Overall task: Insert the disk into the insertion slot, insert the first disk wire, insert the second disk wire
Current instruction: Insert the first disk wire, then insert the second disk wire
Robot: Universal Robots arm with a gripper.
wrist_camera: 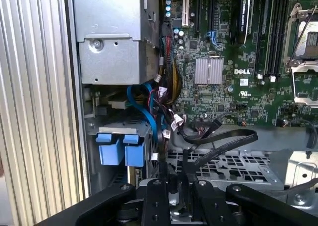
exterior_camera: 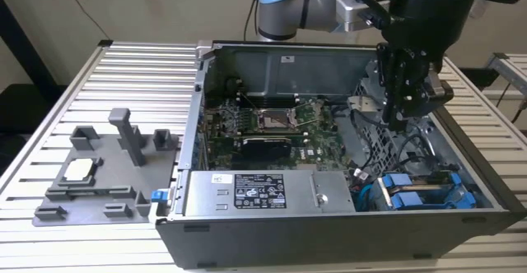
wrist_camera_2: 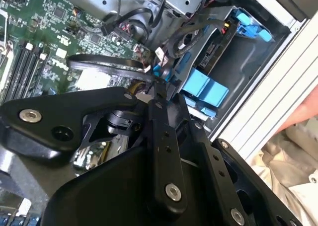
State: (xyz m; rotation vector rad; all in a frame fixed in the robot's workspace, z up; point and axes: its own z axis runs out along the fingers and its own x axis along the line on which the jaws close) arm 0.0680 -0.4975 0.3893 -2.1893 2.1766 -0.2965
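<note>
While the claw [exterior_camera: 395, 123] hangs inside the open computer case [exterior_camera: 329, 233], we see it part open at a black wire [wrist_camera: 223, 142].

The case sits on a slatted metal table [exterior_camera: 123, 69] before a pale wall, with a grey fixture [exterior_camera: 91, 193] beside the case at the exterior view's left. In both wrist views the wire [wrist_camera_2: 99, 62] loops away from the claw; in the exterior view the claw's black body covers that spot. Two blue disk handles [exterior_camera: 409, 200] sit side by side in the drive cage [exterior_camera: 461, 199] at the case's front corner, next to the grey power-supply box [exterior_camera: 247, 193]. We cannot tell which is the task's disk. Pale cloth [wrist_camera_2: 293, 156] beyond the case's wall is hard to make out.
</note>
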